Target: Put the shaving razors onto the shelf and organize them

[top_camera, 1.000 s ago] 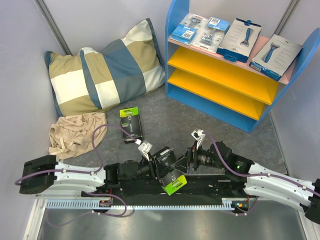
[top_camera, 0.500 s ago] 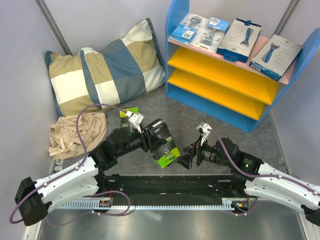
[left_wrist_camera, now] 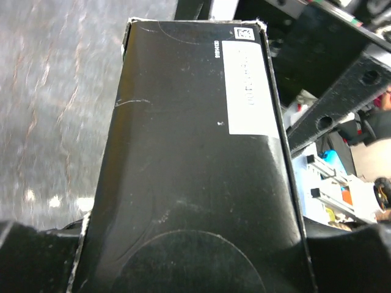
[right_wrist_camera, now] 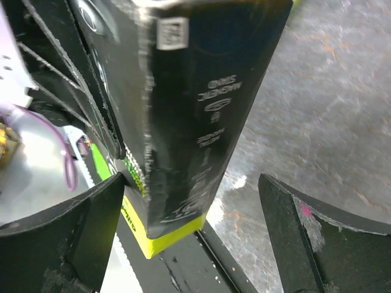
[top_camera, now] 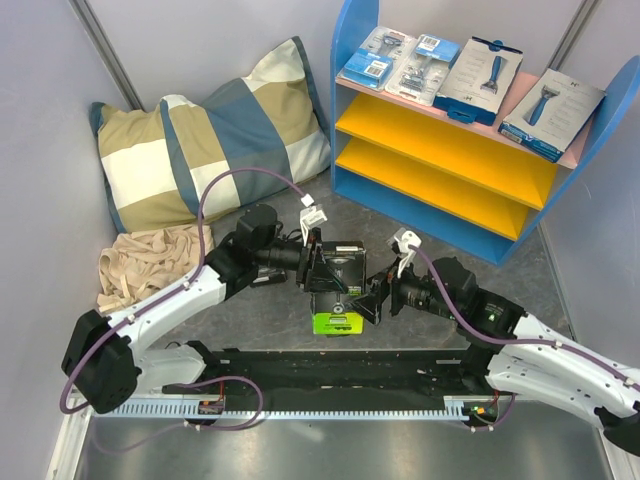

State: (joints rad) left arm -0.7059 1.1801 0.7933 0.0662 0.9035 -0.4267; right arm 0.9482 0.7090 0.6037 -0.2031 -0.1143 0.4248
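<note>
My left gripper [top_camera: 318,262] is shut on a black-and-lime-green razor box [top_camera: 335,288] and holds it above the floor mid-scene, lime end toward the arm bases. That box [left_wrist_camera: 195,152] fills the left wrist view. My right gripper [top_camera: 378,300] stands open just right of it. In the right wrist view the box [right_wrist_camera: 195,110] hangs between the spread fingers [right_wrist_camera: 317,238], nearer the left one. The shelf [top_camera: 352,40] stands at the back right. Its pink top board carries two blister packs [top_camera: 370,55] [top_camera: 422,68] and two flat boxes picturing blue razors [top_camera: 483,80] [top_camera: 550,112].
A checked pillow [top_camera: 215,140] leans in the back left corner, with a crumpled beige cloth [top_camera: 150,265] in front of it. The shelf's two yellow boards [top_camera: 450,150] [top_camera: 440,195] hold nothing. The black base rail [top_camera: 330,365] runs along the near edge.
The left arm has carried the black-and-lime box from over the base rail out toward the middle of the floor. The right gripper opened wider and followed alongside it.
</note>
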